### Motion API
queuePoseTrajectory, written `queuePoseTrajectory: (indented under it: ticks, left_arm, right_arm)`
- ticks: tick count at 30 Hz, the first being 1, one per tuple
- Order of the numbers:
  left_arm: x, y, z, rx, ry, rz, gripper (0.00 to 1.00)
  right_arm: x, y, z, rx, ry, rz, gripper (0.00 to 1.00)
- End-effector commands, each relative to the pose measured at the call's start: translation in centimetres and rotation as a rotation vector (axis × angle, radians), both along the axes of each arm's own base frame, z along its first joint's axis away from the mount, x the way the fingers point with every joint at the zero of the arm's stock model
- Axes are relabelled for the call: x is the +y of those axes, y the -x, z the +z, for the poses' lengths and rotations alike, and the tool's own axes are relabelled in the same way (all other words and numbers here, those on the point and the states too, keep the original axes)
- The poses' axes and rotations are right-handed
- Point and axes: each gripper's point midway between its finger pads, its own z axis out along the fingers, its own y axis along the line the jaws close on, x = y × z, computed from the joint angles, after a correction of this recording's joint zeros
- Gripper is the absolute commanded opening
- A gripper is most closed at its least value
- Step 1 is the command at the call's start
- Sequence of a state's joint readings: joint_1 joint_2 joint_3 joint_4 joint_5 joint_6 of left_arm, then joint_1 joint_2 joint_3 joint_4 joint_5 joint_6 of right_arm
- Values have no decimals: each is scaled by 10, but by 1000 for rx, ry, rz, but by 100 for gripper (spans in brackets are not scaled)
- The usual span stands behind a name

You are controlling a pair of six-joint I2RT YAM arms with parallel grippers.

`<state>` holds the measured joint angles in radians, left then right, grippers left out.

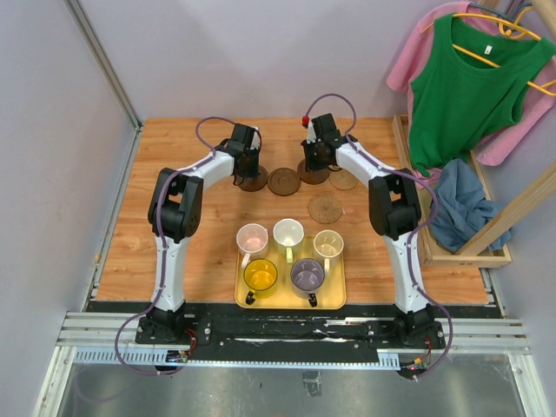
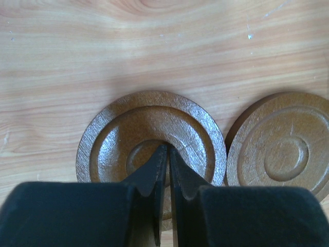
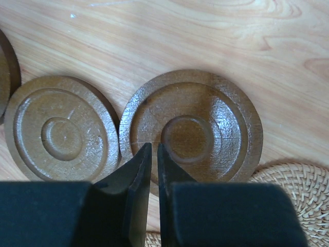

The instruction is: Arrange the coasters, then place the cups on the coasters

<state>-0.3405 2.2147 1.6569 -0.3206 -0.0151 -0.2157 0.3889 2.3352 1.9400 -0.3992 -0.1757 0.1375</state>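
Note:
Five coasters lie at the back of the table: three dark brown grooved discs (image 1: 254,181) (image 1: 283,182) (image 1: 313,173) in a row, a tan one (image 1: 346,181) to their right and a woven one (image 1: 327,209) nearer. My left gripper (image 2: 167,148) is shut, its tips resting on the leftmost coaster (image 2: 118,139), with its neighbour (image 2: 280,146) alongside. My right gripper (image 3: 152,146) is shut, tips at the third coaster's (image 3: 216,121) left side, beside the middle coaster (image 3: 61,136). Five cups stand on the yellow tray (image 1: 335,300): pink (image 1: 252,236), pale green-white (image 1: 288,232), cream (image 1: 328,243), yellow (image 1: 260,274), purple-grey (image 1: 307,274).
A wooden rack (image 1: 417,208) with a blue cloth (image 1: 460,204) and hanging green and pink clothes (image 1: 469,87) borders the table's right side. Grey walls close the left and back. Bare wood lies between the coaster row and the tray.

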Motion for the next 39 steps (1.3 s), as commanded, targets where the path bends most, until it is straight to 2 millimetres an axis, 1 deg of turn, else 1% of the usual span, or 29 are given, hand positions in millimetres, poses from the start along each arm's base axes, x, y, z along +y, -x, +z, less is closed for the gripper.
queuePoseTrajectory:
  ticks: [1, 7, 9, 11, 14, 17, 19, 21, 24, 26, 29, 32, 34, 37, 39]
  left_arm:
    - [1, 27, -49, 167, -5, -1, 13]
    - [3, 19, -49, 146, -28, -4, 16]
    - [3, 20, -48, 146, -30, -8, 17]
    - [4, 21, -46, 141, -32, -9, 17]
    - [6, 21, -41, 122, -41, -11, 17]
    - [12, 21, -36, 111, -57, -6, 18]
    - [16, 20, -30, 100, -62, 0, 17]
    - [20, 21, -25, 91, -60, 10, 17]
    - [25, 21, -15, 66, -46, 22, 17]
    - [25, 20, -8, 48, -39, 26, 17]
    - [26, 20, 0, 35, -35, 28, 17]
    - [25, 21, 9, 16, -21, 28, 17]
    - [23, 21, 18, -4, -4, 24, 18]
    - [23, 24, 31, -27, 12, 18, 20]
    - [23, 28, 39, -46, 24, 17, 22]
  right_arm:
    - [-27, 13, -20, 74, 46, -38, 11]
    - [-50, 23, -41, 147, 78, -100, 10]
    - [-56, 32, -46, 182, 101, -115, 9]
    - [-59, 45, -52, 217, 108, -124, 8]
    - [-62, 57, -52, 225, 101, -138, 7]
    - [-62, 54, -44, 196, 92, -140, 8]
    - [-61, 47, -32, 172, 92, -131, 8]
    - [-57, 39, -14, 136, 86, -118, 8]
    - [-48, 30, 20, 60, 70, -88, 10]
    - [-38, 28, 38, 18, 62, -60, 11]
    - [-27, 30, 55, -23, 67, -34, 13]
    - [-22, 37, 61, -30, 67, -22, 19]
    - [-24, 43, 62, -26, 72, -27, 23]
    - [-36, 58, 58, -5, 102, -52, 25]
    - [-45, 73, 51, 30, 128, -64, 24]
